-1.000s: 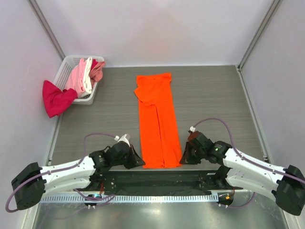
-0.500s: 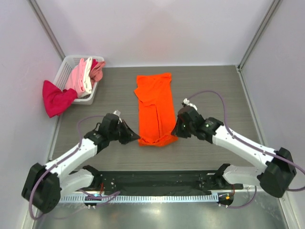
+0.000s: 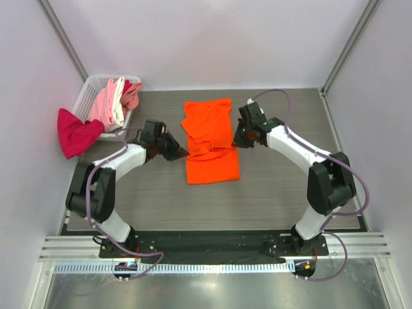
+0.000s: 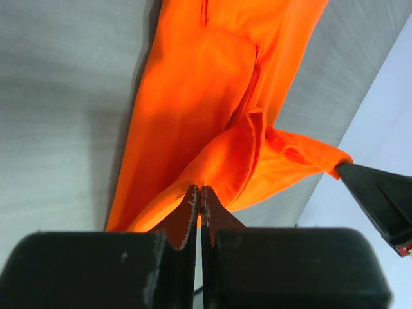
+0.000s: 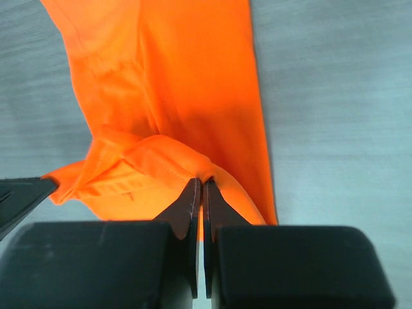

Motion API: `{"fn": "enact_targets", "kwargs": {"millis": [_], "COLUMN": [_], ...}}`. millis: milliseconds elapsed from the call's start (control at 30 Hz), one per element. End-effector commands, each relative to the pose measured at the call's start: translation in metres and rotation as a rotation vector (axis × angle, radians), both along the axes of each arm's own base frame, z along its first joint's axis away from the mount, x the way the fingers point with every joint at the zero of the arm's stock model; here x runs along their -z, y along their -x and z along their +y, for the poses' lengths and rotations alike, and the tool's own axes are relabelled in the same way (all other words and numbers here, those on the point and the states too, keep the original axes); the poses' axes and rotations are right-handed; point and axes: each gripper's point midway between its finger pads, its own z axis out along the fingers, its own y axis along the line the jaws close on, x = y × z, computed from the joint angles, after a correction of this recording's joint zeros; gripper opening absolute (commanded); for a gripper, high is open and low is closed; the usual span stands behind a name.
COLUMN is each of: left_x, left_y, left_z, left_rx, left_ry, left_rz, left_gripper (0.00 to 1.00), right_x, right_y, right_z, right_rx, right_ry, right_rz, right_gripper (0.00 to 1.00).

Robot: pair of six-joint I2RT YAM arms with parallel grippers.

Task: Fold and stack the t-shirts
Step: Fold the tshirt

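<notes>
Left fingers [image 4: 188,222] and right fingers [image 5: 189,207], shut on the orange shirt's [image 3: 212,168] hem, have carried it toward the tabletop's [image 3: 290,187] far edge, half-folding it.

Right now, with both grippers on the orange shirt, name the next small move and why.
Probably carry the hem of the shirt on toward its far edge: left gripper and right gripper pinch the hem corners; the far half lies uncovered.

No legible text, label, brand mark, number or sign in any view: none readable on the orange shirt [image 3: 209,145], the basket [image 3: 89,87] or the table [image 3: 283,187].
</notes>
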Motion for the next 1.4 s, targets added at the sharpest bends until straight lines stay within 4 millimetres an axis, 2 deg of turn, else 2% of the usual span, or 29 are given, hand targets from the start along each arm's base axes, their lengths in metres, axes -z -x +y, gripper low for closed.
{"fn": "enact_targets", "kwargs": {"millis": [0,33,67,133,267,433,533,600,667,733,767,800,833,900,933,967,1033,1067,1100,1133,1167,1200,1233,1267,1333,1367], "left_x": [-0.02,-0.011,-0.016,-0.013,-0.011,-0.019,-0.025,-0.028,-0.023,-0.011,-0.009,-0.005,0.004,0.005,0.004,-0.008,-0.004,-0.006,-0.007,-0.008,-0.008,-0.013,-0.002,0.001,0.005,0.014], "left_y": [-0.033,-0.037,-0.046,-0.052,-0.065,-0.073,-0.076,-0.08,-0.087,-0.094,-0.1,-0.103,-0.103,-0.101,-0.096,-0.095,-0.077,-0.071,-0.055,-0.046,-0.037,-0.029,-0.011,-0.003,0.012,0.022], "left_z": [-0.014,-0.015,-0.017,-0.018,-0.015,-0.012,-0.009,-0.007,-0.003,0.001,0.0,0.001,0.002,0.003,0.004,0.01,0.02,0.023,0.028,0.025,0.024,0.021,0.015,0.013,0.006,0.005], "left_rx": [0.042,0.045,0.044,0.046,0.037,0.033,0.025,0.017,0.003,-0.01,-0.009,-0.012,-0.009,-0.001,0.001,-0.005,-0.013,-0.014,-0.011,0.001,0.01,0.023,0.047,0.057,0.072,0.078], "left_ry": [0.053,0.05,0.055,0.06,0.062,0.094,0.1,0.101,0.101,0.104,0.105,0.102,0.102,0.096,0.086,0.051,0.007,-0.011,-0.031,-0.034,-0.038,-0.042,-0.048,-0.052,-0.049,-0.053], "left_rz": [-0.078,-0.055,-0.07,-0.063,-0.071,-0.086,-0.103,-0.115,-0.108,-0.082,-0.087,-0.08,-0.059,-0.059,-0.067,-0.12,-0.123,-0.131,-0.137,-0.14,-0.141,-0.159,-0.13,-0.122,-0.112,-0.089], "left_gripper": [0.0,0.0,0.0,0.0,0.0,0.0,0.0,0.0,0.0,0.02,0.11,0.41,0.55,0.76,0.81,0.91,0.95,0.95,0.95,0.93,0.91,0.87,0.84,0.82,0.81,0.8], "right_x": [-0.02,-0.012,-0.014,-0.006,-0.003,-0.003,-0.011,-0.007,-0.012,-0.001,-0.004,0.0,0.006,0.006,0.005,0.004,-0.002,-0.004,-0.008,-0.008,-0.002,0.003,0.006,0.025,0.027,0.043], "right_y": [-0.028,-0.033,-0.041,-0.049,-0.067,-0.078,-0.084,-0.088,-0.096,-0.104,-0.112,-0.114,-0.117,-0.116,-0.113,-0.099,-0.09,-0.074,-0.069,-0.057,-0.038,-0.029,-0.018,0.0,0.014,0.03], "right_z": [0.012,0.012,0.011,0.009,0.002,0.003,0.004,0.005,0.008,0.008,0.008,0.006,0.005,-0.006,-0.011,-0.016,-0.025,-0.031,-0.031,-0.024,-0.025,-0.024,-0.02,-0.022,-0.017,-0.017], "right_rx": [-0.058,-0.059,-0.055,-0.047,-0.034,-0.046,-0.051,-0.056,-0.058,-0.048,-0.033,-0.025,-0.012,0.027,0.037,0.022,0.029,0.025,0.02,-0.02,-0.04,-0.055,-0.076,-0.085,-0.104,-0.11], "right_ry": [-0.053,-0.043,-0.047,-0.041,-0.058,-0.084,-0.097,-0.096,-0.107,-0.104,-0.099,-0.084,-0.069,-0.014,0.007,0.023,0.043,0.045,0.033,-0.015,-0.036,-0.05,-0.081,-0.09,-0.139,-0.153], "right_rz": [-0.052,-0.036,-0.043,-0.027,-0.023,-0.015,-0.035,-0.031,-0.041,-0.023,-0.035,-0.018,-0.009,-0.02,-0.032,-0.032,-0.07,-0.072,-0.091,-0.082,-0.063,-0.047,-0.03,0.023,0.027,0.072], "right_gripper": [0.01,0.01,0.01,0.01,0.01,0.01,0.01,0.01,0.01,0.04,0.13,0.33,0.39,0.52,0.64,0.67,0.68,0.68,0.66,0.65,0.62,0.59,0.55,0.54,0.54,0.55]}}
